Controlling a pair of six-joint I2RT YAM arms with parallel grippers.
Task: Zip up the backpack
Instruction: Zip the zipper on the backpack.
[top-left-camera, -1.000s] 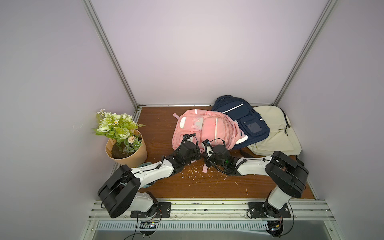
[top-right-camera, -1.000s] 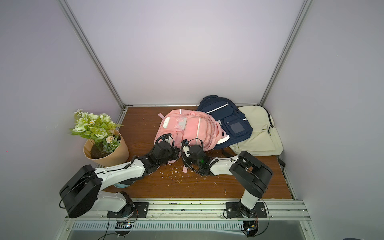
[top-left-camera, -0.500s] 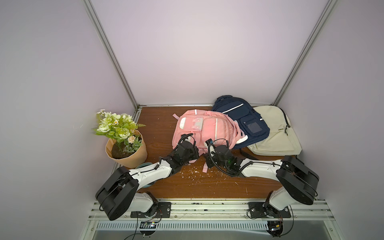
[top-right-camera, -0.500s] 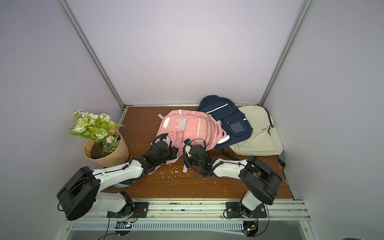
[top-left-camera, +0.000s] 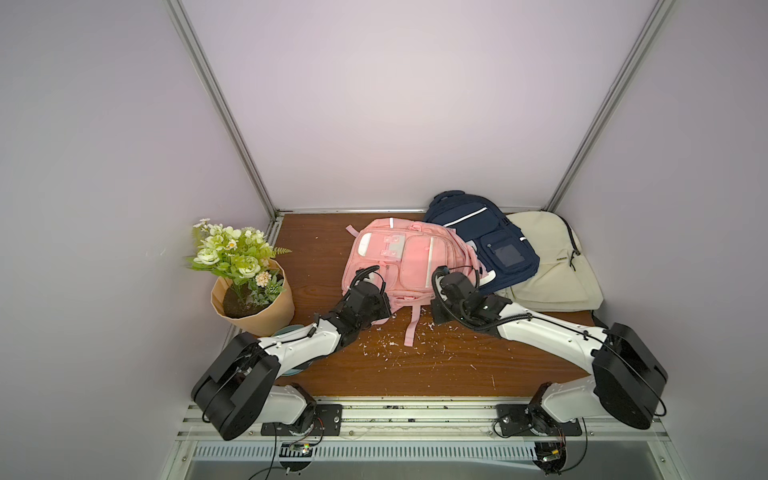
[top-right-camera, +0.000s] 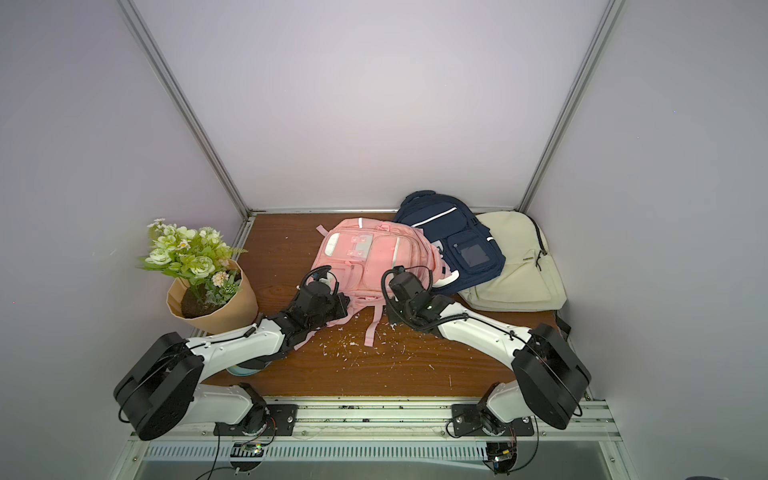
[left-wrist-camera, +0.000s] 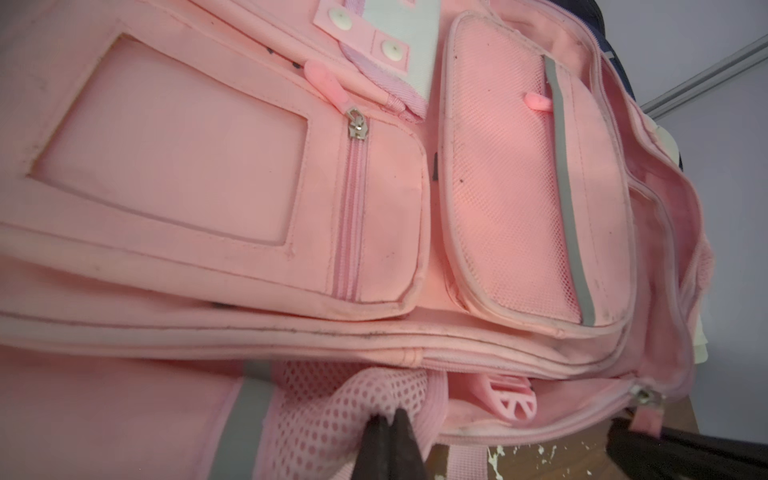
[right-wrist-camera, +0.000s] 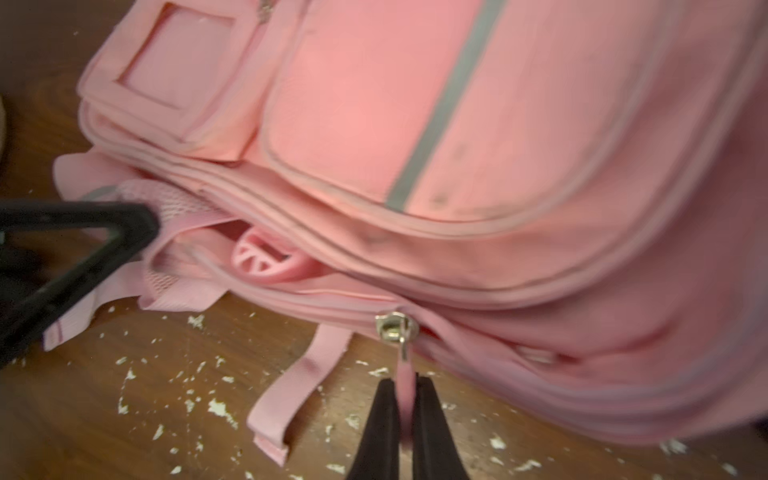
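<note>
Compared to a second back, the right arm (top-left-camera: 548, 332) is being stretched out a lot more. Its big black elbow joint (top-left-camera: 627, 374) is now being parked further toward the lower right of the frame in both top views. The left arm (top-left-camera: 299, 345) is being kept pretty much where it was.

The right end effector (right-wrist-camera: 405, 380) is being kept closed on the zipper pull (right-wrist-camera: 404, 368), with the silver slider (right-wrist-camera: 395, 328) being held just past the fingertips on the near edge of the pink backpack (top-left-camera: 409, 266). The zipper is being left open beside that slider, and a pink plastic thing (right-wrist-camera: 266, 259) is being exposed in the gap. The left end effector (left-wrist-camera: 388, 417) is being clamped shut on a fold of mesh fabric (left-wrist-camera: 332, 407) at the pack's near corner.

The pink backpack is being kept flat at the middle of the frame on the wooden surface (top-left-camera: 436, 365), pockets up, with a loose strap (top-left-camera: 411, 328) being trailed toward the bottom of the frame between the two arms. A navy backpack (top-left-camera: 482, 237) is being pressed against its upper right, and that one is being rested partly on a cream backpack (top-left-camera: 552, 266) at the right of the frame. Potted flowers (top-left-camera: 241, 266) are being kept at the left, apart from the pack. White flecks (top-left-camera: 386, 345) are being left scattered over the wood.
</note>
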